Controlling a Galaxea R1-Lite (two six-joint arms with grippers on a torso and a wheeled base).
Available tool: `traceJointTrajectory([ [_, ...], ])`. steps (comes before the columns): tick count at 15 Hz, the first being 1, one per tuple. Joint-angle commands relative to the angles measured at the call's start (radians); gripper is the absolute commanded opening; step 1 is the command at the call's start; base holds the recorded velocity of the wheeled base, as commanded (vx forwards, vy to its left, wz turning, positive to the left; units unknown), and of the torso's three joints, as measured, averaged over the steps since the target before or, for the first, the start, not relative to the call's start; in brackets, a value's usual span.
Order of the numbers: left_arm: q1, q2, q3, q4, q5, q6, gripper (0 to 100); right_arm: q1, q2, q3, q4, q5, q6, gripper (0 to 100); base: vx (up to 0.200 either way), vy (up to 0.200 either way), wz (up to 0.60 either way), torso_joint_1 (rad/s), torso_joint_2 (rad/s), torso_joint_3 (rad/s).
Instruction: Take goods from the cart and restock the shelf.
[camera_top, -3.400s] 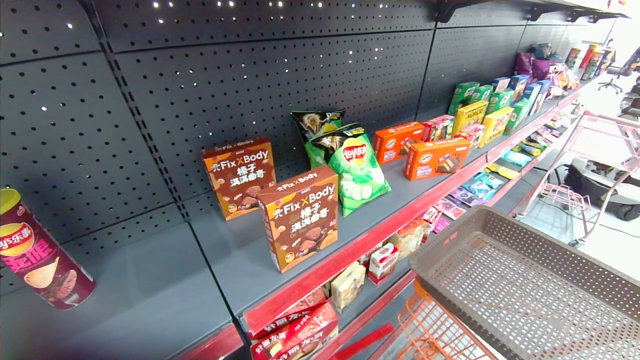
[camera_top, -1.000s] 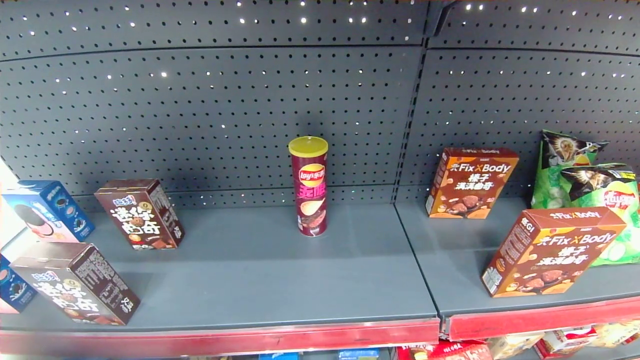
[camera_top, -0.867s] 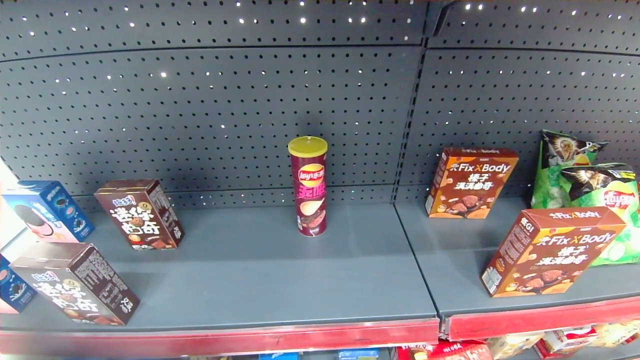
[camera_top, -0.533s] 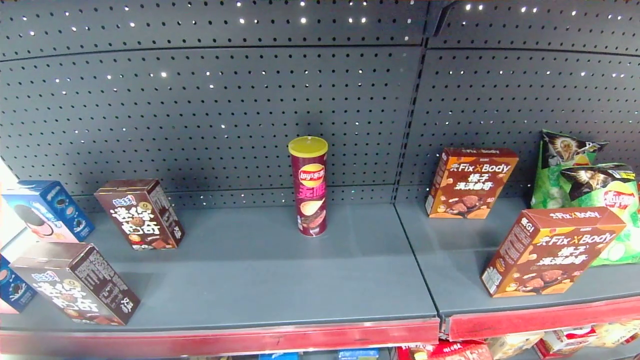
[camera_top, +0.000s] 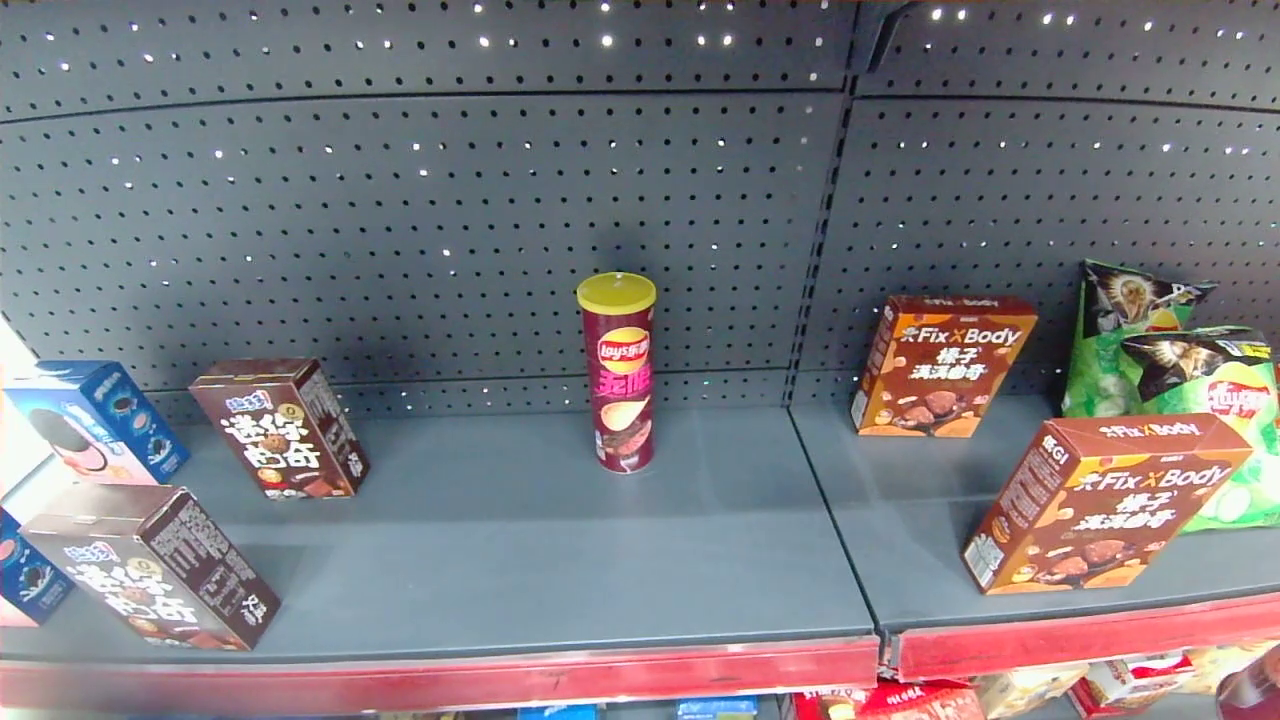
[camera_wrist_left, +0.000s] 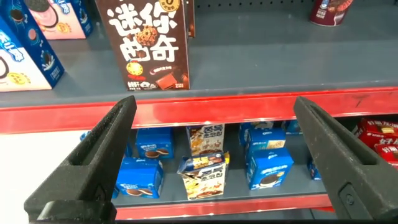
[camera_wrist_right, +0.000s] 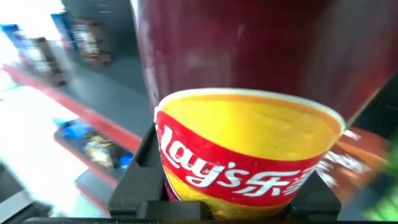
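Can (camera_wrist_right: 249, 143) of crisps, one end cut off and blurred, sits clamped in right pincer (camera_wrist_right: 230, 190); left pincer (camera_wrist_left: 214, 106) gapes wide before shelf (camera_wrist_left: 261, 62).

The camera has swung left to face the shelf (camera_top: 520, 560) squarely, and a maroon chip can (camera_top: 1262, 688) has just edged into the head view's lower right corner.

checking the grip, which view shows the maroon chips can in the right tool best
Right wrist view: the maroon cylindrical chips can, close up, clamped in the right tool. Head view catches a dark corner sliver, probably it. Left wrist view has the base of another can.
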Motion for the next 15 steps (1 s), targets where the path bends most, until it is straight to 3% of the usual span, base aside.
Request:
traceJointTrajectory([
  [1, 0.000, 0.001, 0.000, 0.000, 0.000, -0.005, 100, 0.095, 0.132, -0.039, -0.039, -0.006, -0.013, 0, 0.000, 0.000, 0.00, 0.000, 0.00, 0.000],
  [5, 0.000, 0.001, 0.000, 0.000, 0.000, -0.003, 100, 0.101, 0.247, -0.060, -0.126, -0.010, -0.048, 0, 0.000, 0.000, 0.00, 0.000, 0.00, 0.000],
  [7, 0.000, 0.001, 0.000, 0.000, -0.001, -0.002, 100, 0.158, 0.299, -0.068, -0.131, -0.017, -0.056, 0, 0.000, 0.000, 0.00, 0.000, 0.00, 0.000],
  [10, 0.000, 0.001, 0.000, 0.000, -0.001, -0.002, 100, 0.371, 0.402, -0.106, -0.178, -0.228, -0.062, 0, 0.000, 0.000, 0.00, 0.000, 0.00, 0.000],
  [11, 0.000, 0.001, 0.000, 0.000, -0.001, -0.002, 100, 0.371, 0.402, -0.106, -0.178, -0.228, -0.062, 0, 0.000, 0.000, 0.00, 0.000, 0.00, 0.000],
  [12, 0.000, 0.001, 0.000, 0.000, 0.026, -0.005, 100, 0.546, 0.434, -0.144, -0.186, -0.429, -0.062, 0, 0.000, 0.000, 0.00, 0.000, 0.00, 0.000],
  [13, 0.000, 0.001, 0.000, 0.000, 0.029, -0.011, 100, 0.585, 0.433, -0.140, -0.186, -0.483, -0.060, 0, 0.000, 0.000, 0.00, 0.000, 0.00, 0.000],
  [15, 0.000, 0.001, 0.000, 0.000, 0.025, -0.021, 100, 0.574, 0.390, -0.105, -0.184, -0.514, -0.057, 0, 0.000, 0.000, 0.00, 0.000, 0.00, 0.000],
])
